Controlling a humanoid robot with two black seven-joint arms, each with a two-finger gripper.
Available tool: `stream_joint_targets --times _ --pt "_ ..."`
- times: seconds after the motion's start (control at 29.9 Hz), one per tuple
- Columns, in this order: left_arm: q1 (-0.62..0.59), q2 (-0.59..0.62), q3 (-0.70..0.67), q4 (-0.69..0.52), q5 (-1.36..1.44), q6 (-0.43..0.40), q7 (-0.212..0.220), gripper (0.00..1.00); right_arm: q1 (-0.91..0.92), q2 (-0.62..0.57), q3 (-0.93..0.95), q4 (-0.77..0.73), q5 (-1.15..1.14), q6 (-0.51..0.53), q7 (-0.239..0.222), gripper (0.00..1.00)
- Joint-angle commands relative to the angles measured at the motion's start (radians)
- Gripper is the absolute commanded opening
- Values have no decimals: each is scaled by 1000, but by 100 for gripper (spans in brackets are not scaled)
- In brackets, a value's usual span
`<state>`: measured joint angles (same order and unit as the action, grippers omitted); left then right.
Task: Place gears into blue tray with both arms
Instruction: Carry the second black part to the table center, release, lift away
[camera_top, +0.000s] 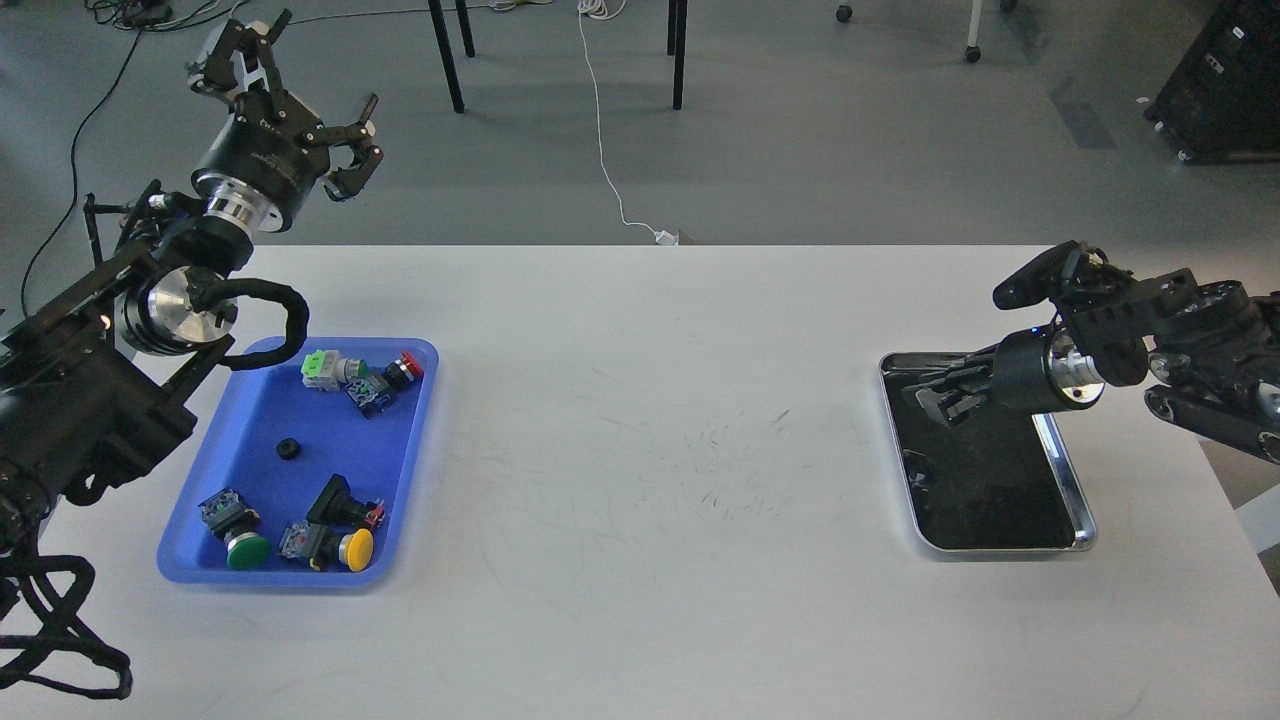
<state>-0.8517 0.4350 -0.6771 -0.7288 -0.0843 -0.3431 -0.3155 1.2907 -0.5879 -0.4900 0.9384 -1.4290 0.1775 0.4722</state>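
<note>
The blue tray (415, 455) sits on the white table (640, 420) and serves as the reference here. One gear (290, 449), a small black toothed wheel, lies flat on the tray's floor near its middle, apart from everything else in it. Beyond the gear, toward the tray's far rim, a green-and-white push-button switch (322, 368) lies touching a red-capped switch (385, 380). On the near side of the gear lie a green-capped switch (236, 535) and a yellow-capped switch (335, 535), close to the tray's near rim. The left gripper (300, 85) hangs in the air above and beyond the tray's far left corner, its fingers spread wide and holding nothing. Well away from the blue tray, on the opposite end of the table, stands a steel tray (1075, 510) with a dark bottom. The right gripper (940, 395) reaches down into that steel tray at its far end; its dark fingers blend with the dark bottom, so whether they are spread or closed cannot be told. A second gear cannot be made out.
</note>
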Motion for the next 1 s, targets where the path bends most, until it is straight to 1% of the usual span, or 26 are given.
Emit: stream_joint_targets --times 0.0,0.1,0.3,0.4,0.5,0.6,0.84,0.97 --pt "0 10 1 0 0 -25 1 98 42 66 13 49 100 -7 0 21" --pt "-1 13 1 0 0 -25 1 98 59 135 14 54 165 -10 0 20" --pt "-1 21 2 -1 0 -28 1 98 75 347 -10 30 223 -26 -1 20" --pt "-1 24 2 -1 0 -28 1 98 75 443 -45 1 249 -33 -1 20" --pt "-1 28 2 0 0 -28 1 98 61 509 -96 -32 260 -47 0 20" --pt "0 42 2 0 0 -30 1 98 32 548 -116 -58 260 -58 0 20" --pt "0 50 8 -1 1 -27 0 98 -8 577 -116 -92 260 -61 0 22" --pt "0 62 13 -15 3 -28 -2 98 -30 577 -105 -98 263 -88 2 35"
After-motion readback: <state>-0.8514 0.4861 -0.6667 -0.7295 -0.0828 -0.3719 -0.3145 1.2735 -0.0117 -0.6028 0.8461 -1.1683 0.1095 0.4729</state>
